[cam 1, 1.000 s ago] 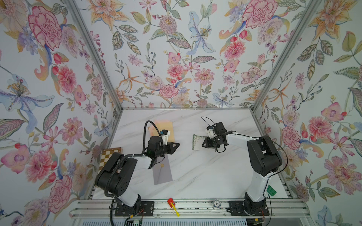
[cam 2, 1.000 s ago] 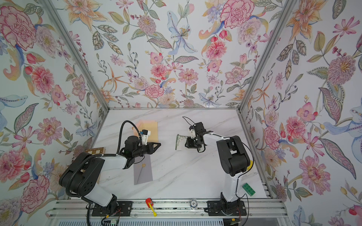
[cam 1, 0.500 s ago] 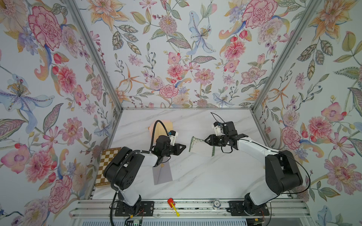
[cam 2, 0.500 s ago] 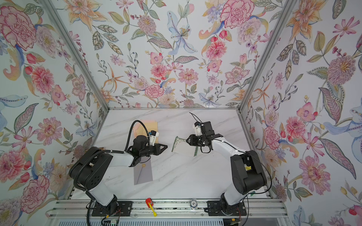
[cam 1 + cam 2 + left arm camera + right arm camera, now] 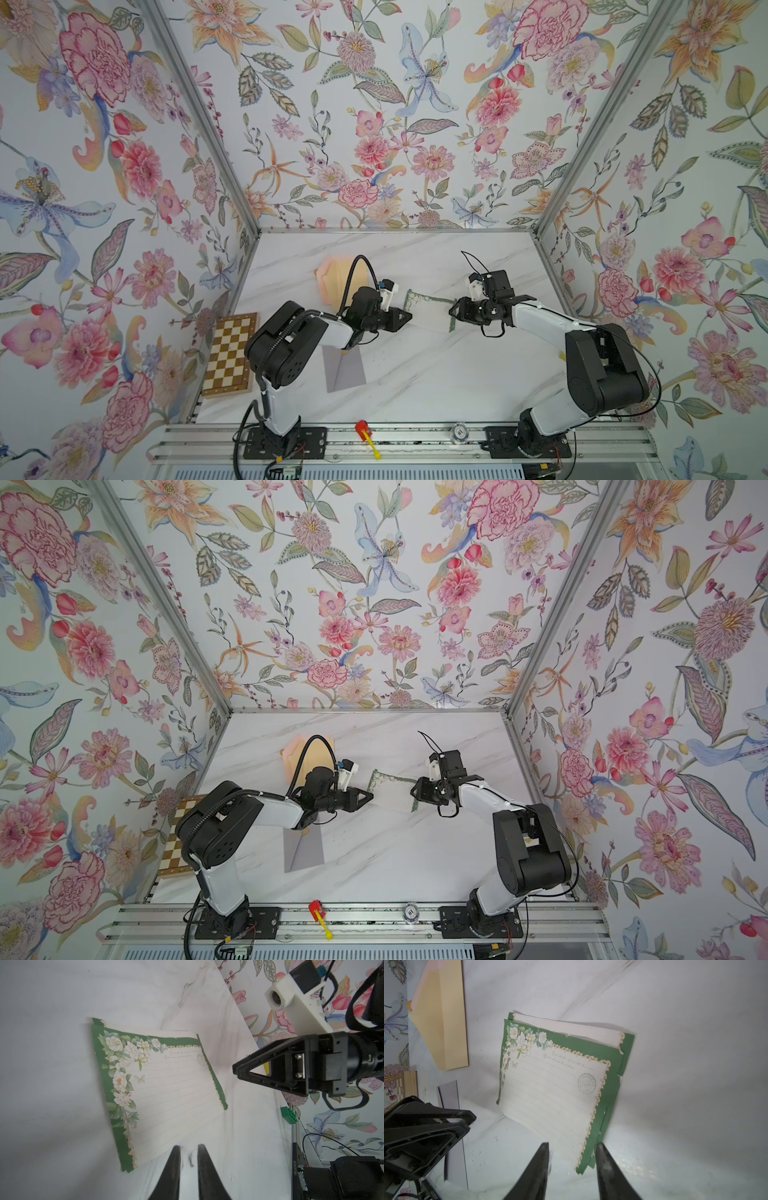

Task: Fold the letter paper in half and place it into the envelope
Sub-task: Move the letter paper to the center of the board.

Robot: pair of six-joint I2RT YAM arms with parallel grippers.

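The letter paper point(image 5: 430, 313) point(image 5: 392, 792), cream with a green flowered border, lies folded on the marble table between my two grippers. Its top leaf point(image 5: 550, 1093) sits askew over the lower one. My right gripper point(image 5: 572, 1147) point(image 5: 451, 311) is open, and the paper's near corner lies between its fingertips. On the opposite side, my left gripper point(image 5: 188, 1147) point(image 5: 409, 318) points at the paper's edge, its jaws a narrow gap apart with only table between them. The tan envelope point(image 5: 336, 280) point(image 5: 444, 1028) lies behind the left wrist, flap open.
A grey flat sheet point(image 5: 345, 370) lies under the left forearm. A wooden chessboard point(image 5: 230, 357) leans at the table's left edge. A green brick point(image 5: 288, 1114) sits near the right edge. A red and yellow tool point(image 5: 365, 432) rests on the front rail.
My left gripper has moved right, up to the paper's edge. The right arm has swung outward and its jaws have widened around the paper's corner. The paper now lies a little nearer the front.
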